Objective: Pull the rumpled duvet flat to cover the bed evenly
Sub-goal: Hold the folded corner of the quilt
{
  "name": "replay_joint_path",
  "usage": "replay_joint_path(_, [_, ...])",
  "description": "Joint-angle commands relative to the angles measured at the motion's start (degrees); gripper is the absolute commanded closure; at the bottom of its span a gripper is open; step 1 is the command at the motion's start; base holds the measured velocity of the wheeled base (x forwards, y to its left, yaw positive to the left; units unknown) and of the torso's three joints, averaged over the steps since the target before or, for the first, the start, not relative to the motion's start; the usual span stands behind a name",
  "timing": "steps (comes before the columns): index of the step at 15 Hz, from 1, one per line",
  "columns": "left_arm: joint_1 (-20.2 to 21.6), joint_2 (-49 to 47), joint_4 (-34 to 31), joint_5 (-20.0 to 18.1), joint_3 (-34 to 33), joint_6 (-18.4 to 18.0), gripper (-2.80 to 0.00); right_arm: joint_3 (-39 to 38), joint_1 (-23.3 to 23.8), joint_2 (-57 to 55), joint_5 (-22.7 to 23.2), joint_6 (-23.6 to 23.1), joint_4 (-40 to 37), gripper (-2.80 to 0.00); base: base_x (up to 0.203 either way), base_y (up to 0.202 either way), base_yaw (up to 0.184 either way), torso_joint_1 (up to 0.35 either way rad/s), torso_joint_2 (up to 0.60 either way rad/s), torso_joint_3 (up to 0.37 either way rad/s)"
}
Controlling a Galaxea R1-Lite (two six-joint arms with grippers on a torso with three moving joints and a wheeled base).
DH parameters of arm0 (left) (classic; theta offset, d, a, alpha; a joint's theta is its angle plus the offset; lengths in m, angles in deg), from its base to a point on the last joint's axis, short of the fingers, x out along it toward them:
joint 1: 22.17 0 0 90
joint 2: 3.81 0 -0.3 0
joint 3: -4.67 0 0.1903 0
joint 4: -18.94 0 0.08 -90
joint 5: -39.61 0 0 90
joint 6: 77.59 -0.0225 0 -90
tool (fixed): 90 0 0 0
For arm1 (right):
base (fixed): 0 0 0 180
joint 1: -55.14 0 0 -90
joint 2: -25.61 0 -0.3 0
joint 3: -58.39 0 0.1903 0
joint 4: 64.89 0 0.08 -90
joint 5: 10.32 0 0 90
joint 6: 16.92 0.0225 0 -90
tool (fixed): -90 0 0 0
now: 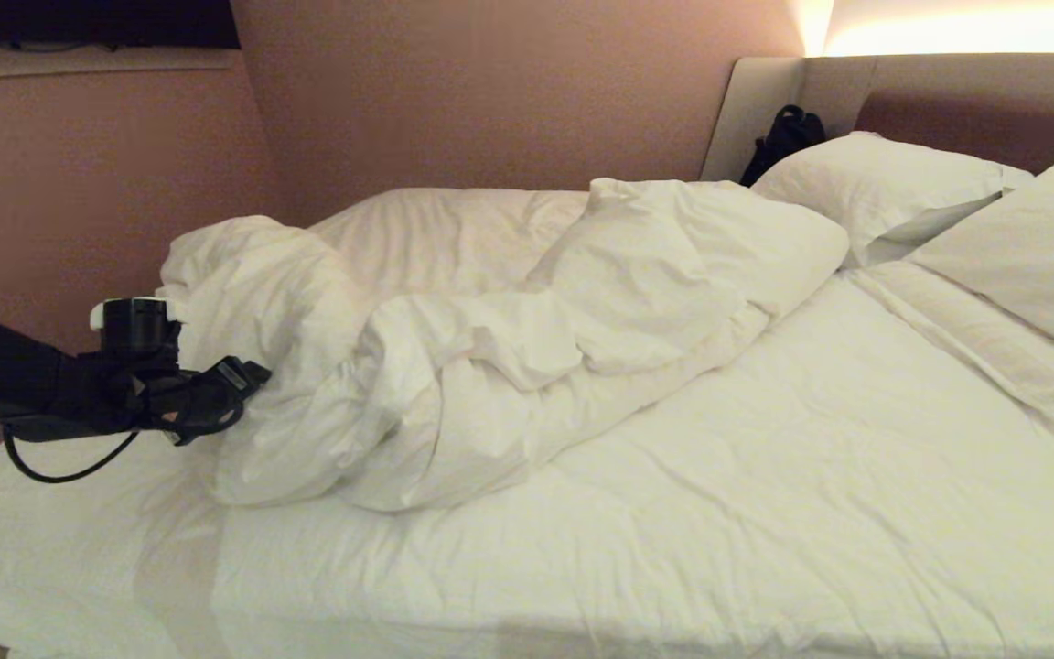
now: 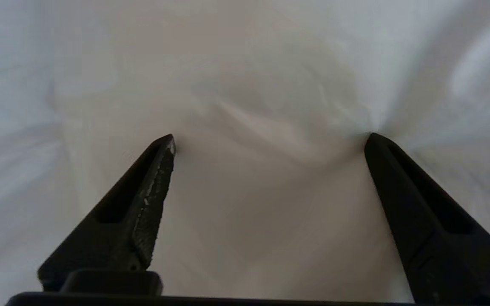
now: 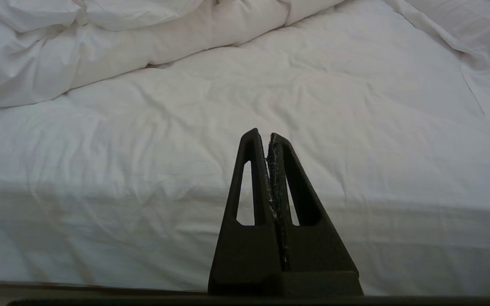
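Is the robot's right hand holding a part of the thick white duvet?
No, the right hand is shut on nothing, above flat white bedding, apart from the rumpled thick white duvet.

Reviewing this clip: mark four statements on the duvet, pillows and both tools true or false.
1. The duvet lies flat and evenly covers the bed. False: it is bunched in a heap along the far side.
2. The left tool is open, tips against white fabric. True.
3. The right tool grips the duvet. False: it is shut on nothing, above the bedding.
4. Pillows sit by the headboard. True.
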Motion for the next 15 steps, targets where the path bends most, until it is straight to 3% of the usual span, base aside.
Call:
replay_joint_path(1, [0.03, -3.47, 0.06, -0.04, 1.78, 0.63, -2.80, 0.00, -0.05, -0.07, 0.01, 0.00, 0.05, 0.00, 0.000, 0.000, 0.000, 0.000, 0.00, 0.000])
replay_joint_path(7, [-0.23, -8.05, -0.03, -0.38, 5.27, 3.90, -2.80, 0.00, -0.05, -0.07, 0.01, 0.00, 0.05, 0.00, 0.000, 0.000, 0.000, 0.000, 0.00, 0.000])
replay_joint_path(10, [-0.32, -8.25, -0.12, -4.07, 5.92, 4.60, -2.80, 0.00, -0.05, -0.07, 0.01, 0.00, 0.05, 0.00, 0.000, 0.000, 0.000, 0.000, 0.00, 0.000])
replay_joint_path(11, [-0.41, -7.99, -0.38, -5.21, 6.36, 5.74, 0.00, 0.00, -0.05, -0.07, 0.01, 0.00, 0.05, 0.00, 0.000, 0.000, 0.000, 0.000, 0.00, 0.000])
replay_joint_path(15, [-1.29, -8.35, -0.30, -5.74, 7.06, 7.06, 0.00, 0.00, -0.05, -0.07, 0.01, 0.00, 0.05, 0.00, 0.000, 0.000, 0.000, 0.000, 0.00, 0.000])
